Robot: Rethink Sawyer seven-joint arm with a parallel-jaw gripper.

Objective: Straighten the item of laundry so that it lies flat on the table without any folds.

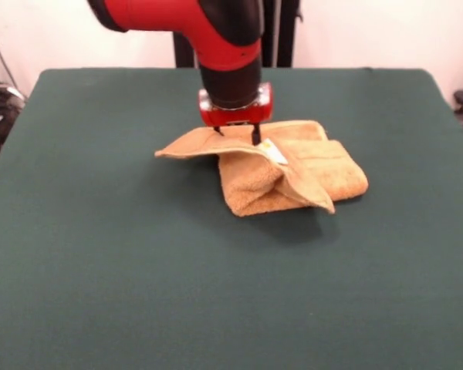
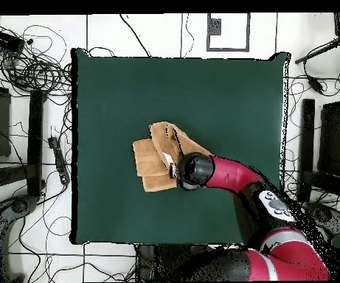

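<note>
The golden-tan towel (image 1: 324,173) lies folded in layers near the middle of the dark green table (image 1: 100,247). My gripper (image 1: 238,139) comes straight down on the towel's far side, and its two dark fingers grip the top layer. That layer hangs lifted as a flap, its left corner off the table. The small white tag (image 1: 274,152) shows on the flap just right of the fingers. In the overhead view the towel (image 2: 150,158) sits left of my wrist (image 2: 191,171), which hides the fingers.
The table (image 2: 224,96) is much bigger than the towel, with green felt on all sides of it. Cables and stands (image 2: 32,66) lie on the floor beyond the table's edges.
</note>
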